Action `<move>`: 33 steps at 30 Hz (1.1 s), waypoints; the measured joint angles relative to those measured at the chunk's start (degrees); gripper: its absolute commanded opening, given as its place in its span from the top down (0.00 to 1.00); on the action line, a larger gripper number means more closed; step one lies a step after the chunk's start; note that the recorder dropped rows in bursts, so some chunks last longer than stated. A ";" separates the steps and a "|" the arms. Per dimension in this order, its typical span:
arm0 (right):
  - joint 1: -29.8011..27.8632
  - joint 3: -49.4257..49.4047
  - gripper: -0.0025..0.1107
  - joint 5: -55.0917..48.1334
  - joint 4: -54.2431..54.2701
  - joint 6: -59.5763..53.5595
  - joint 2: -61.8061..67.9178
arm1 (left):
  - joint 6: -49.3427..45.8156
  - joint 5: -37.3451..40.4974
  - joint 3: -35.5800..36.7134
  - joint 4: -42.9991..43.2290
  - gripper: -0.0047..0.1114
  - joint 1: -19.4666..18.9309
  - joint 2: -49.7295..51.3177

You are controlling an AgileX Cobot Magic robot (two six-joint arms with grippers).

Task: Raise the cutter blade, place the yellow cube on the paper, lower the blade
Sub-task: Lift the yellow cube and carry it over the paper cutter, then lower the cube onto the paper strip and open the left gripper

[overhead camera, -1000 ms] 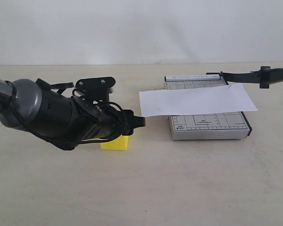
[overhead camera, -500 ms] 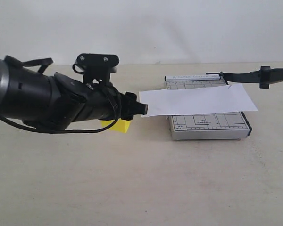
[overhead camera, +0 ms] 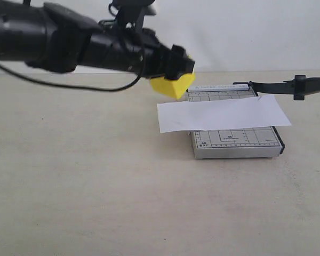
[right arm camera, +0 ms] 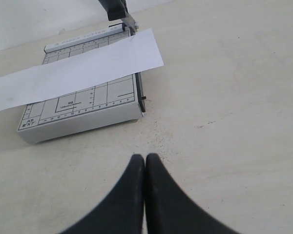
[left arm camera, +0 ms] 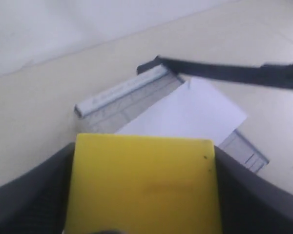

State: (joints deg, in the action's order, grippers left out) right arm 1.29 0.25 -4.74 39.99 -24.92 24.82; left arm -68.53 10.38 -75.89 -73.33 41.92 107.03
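Left claw (overhead camera: 177, 73) is holding the yellow cube (overhead camera: 172, 86) between its two fingers, and the jaws are standing wide because the cube is filling the whole gap. I am seeing the cube hanging in the air, tilted with one corner downward, clear of the table (overhead camera: 96, 186) and touching nothing else. Ahead of this claw and lower, the paper (overhead camera: 221, 113) is lying flat across the grey cutter base (overhead camera: 237, 143), with both ends sticking out over the sides of the base. The cutter blade (overhead camera: 280, 87) is standing lifted off the base, further ahead of the claw and beyond the paper, reaching out from the hinge at the base's corner. Right claw (right arm camera: 145, 168) is hanging over the bare table with its fingers pressed together, gripping nothing. The cutter base is lying ahead of it, well apart.
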 measured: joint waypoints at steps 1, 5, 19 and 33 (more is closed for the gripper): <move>0.00 0.00 0.98 0.00 0.00 0.00 0.00 | 0.00 3.04 -5.63 0.91 0.92 -0.70 2.59; 0.00 0.00 0.98 0.00 0.00 0.00 0.00 | 4.74 12.36 -21.87 8.38 0.92 -1.52 12.61; 0.00 0.00 0.98 0.00 0.00 -0.24 0.00 | 19.65 34.43 -51.99 32.08 0.92 -0.71 35.56; 0.00 0.00 0.98 0.00 0.00 -0.33 0.00 | 14.07 34.08 -54.66 32.57 0.92 -0.71 37.40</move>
State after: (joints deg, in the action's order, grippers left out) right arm 1.29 0.25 -4.74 39.99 -25.25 24.82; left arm -54.46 44.46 -130.55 -40.76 41.21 144.43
